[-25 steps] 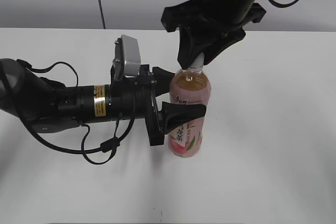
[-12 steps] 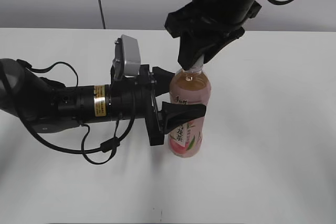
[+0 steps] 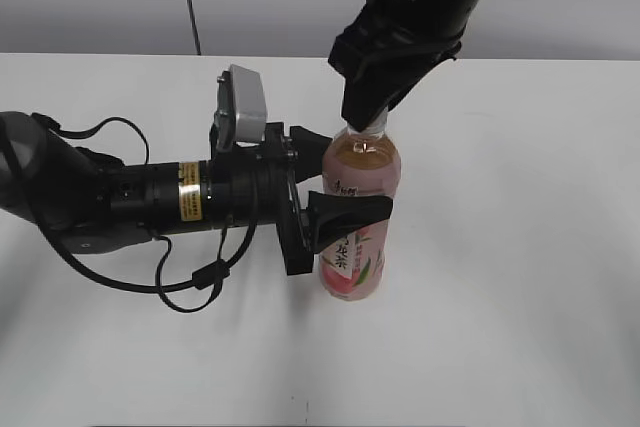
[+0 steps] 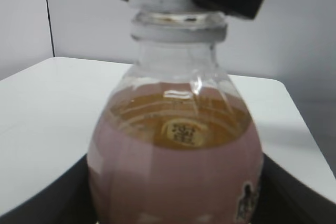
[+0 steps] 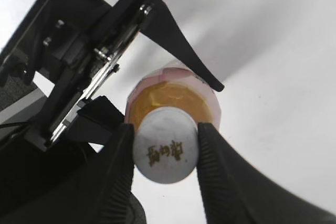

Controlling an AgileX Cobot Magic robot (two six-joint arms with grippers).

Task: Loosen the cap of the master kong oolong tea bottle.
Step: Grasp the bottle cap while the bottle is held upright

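So the tall clear plastic bottle of amber tea with the pink peach-printed label [image 3: 357, 227] stood upright on the plain white table [image 3: 520, 247], roughly in the middle of it, a grey wall behind.

My left gripper [image 3: 335, 182] came in sideways from the left, low along the table, and had both black fingers clamped around the bottle's body, one on the far side near the shoulder and one across the front of the label. From my left wrist camera the bottle [image 4: 176, 150] filled nearly the whole shot, tea line visible below the neck, with dark finger edges peeking out at the bottom corners on either side.

My right gripper [image 3: 368, 119] hung straight down from above, right on top of the bottle. In the right wrist view its two ribbed black fingers [image 5: 122, 166] were pressed against opposite sides of the small round white plastic screw cap [image 5: 165, 151], so it was closed on the cap. The printed gold mark on the cap's top was facing the camera, a bit tilted. Under it I could see the amber shoulder of the bottle and the left gripper's pointed finger [image 5: 178, 45] hugging it.

In the exterior view the cap itself was mostly hidden by my right fingers; only a sliver of white showed at the neck.
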